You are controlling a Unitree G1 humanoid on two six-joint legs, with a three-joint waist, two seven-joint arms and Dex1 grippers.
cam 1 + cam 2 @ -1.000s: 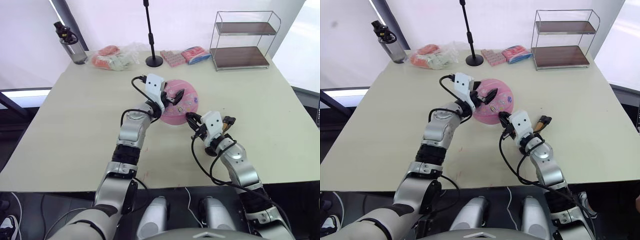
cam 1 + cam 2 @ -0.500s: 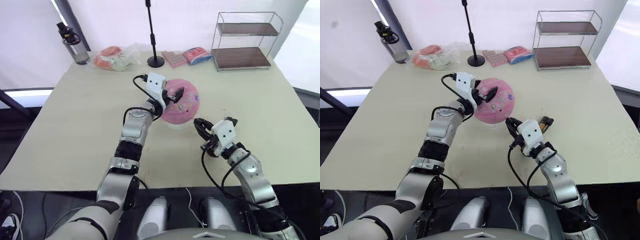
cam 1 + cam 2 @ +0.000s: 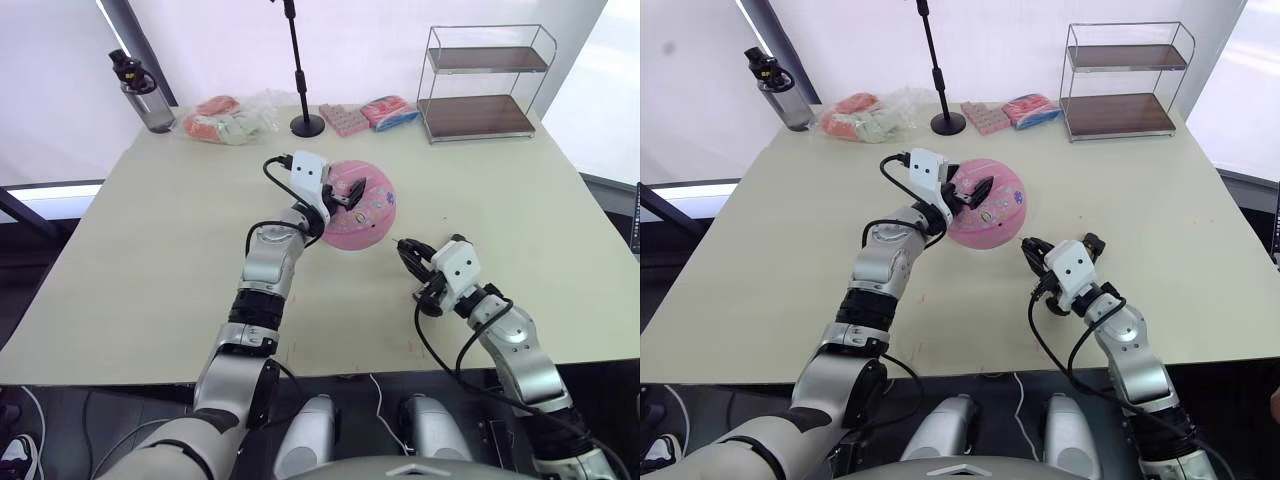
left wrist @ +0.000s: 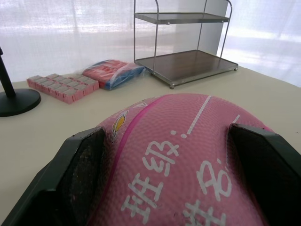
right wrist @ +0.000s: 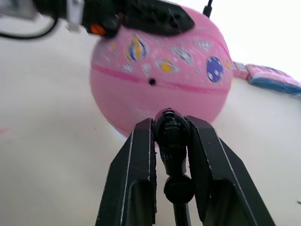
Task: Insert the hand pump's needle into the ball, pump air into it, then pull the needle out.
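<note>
Ball (image 3: pixel 361 205), pink with white lettering and stickers, sits at centre frame on the pale counter (image 3: pixel 150 250). Upper left of the frame: dark-capped bottle (image 3: pixel 138 90) at the counter's far corner, then a clear bag of orange and pale packets (image 3: pixel 228 118). Left of centre: left pincer (image 3: pixel 345 191) reaching in and clamped across the ball's upper side, black fingers (image 4: pixel 80 165) pressed against the pink rubber on both flanks in the left wrist view. Top centre: black stand pole (image 3: pixel 300 70) on a round base, with pink packets (image 3: pixel 345 118) and a pink-and-blue pack (image 3: pixel 392 110) just beside it. Below and right of the ball: right pincer (image 3: pixel 412 256) well above the counter, near the ball but apart from it, clenched on the black fitting of the needle (image 5: pixel 171 136); small dark valve hole (image 5: pixel 152 81) on the ball's side facing it in the right wrist view. Metal pin itself too small to make out. Upper right: two-tier wire rack (image 3: pixel 480 80) with brown shelves.
</note>
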